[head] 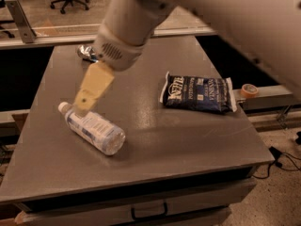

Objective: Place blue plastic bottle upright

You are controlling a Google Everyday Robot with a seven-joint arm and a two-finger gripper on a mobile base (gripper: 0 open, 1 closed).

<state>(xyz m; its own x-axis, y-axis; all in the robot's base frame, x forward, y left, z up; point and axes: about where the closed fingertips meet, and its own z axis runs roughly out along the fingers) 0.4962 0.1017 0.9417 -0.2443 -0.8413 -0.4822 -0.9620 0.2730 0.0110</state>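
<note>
The blue plastic bottle [94, 128] lies on its side at the left of the grey table [164, 140], its white cap pointing to the far left and its base toward me. My gripper [83, 102] hangs from the white arm, and its tan fingers reach down over the bottle's cap end. The tips are over the bottle's neck in the picture; I cannot tell how high they stand or whether they touch it.
A dark blue snack bag [197, 93] lies flat on the table's right side. A crushed silver can [87, 53] lies at the back left, partly hidden by the arm. A roll of orange tape [249, 90] sits on a ledge beyond the right edge.
</note>
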